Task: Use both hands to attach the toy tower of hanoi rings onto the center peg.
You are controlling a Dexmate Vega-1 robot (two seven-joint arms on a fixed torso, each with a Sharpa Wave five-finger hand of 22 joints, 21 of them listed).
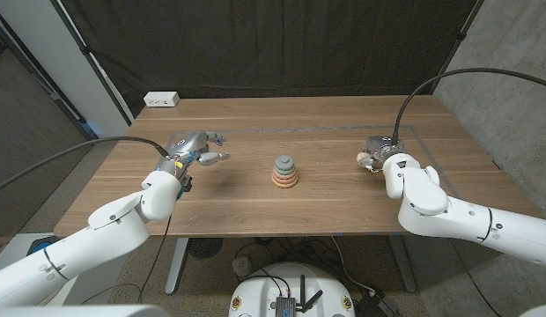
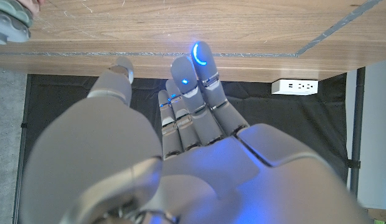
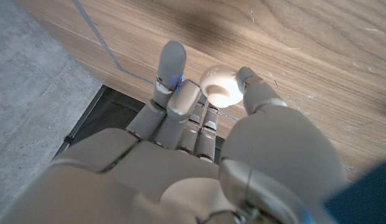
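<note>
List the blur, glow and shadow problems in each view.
Head view: even light, sharp; a soft shadow lies beside the ring stack. Left wrist view: the left hand is close and blurred, with blue light glowing on its fingers. Right wrist view: the right hand is soft, the white ring sharper.

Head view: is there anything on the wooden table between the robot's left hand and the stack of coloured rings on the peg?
No. In the head view, the stretch between the left hand and the stack of coloured rings is bare wooden table.
</note>
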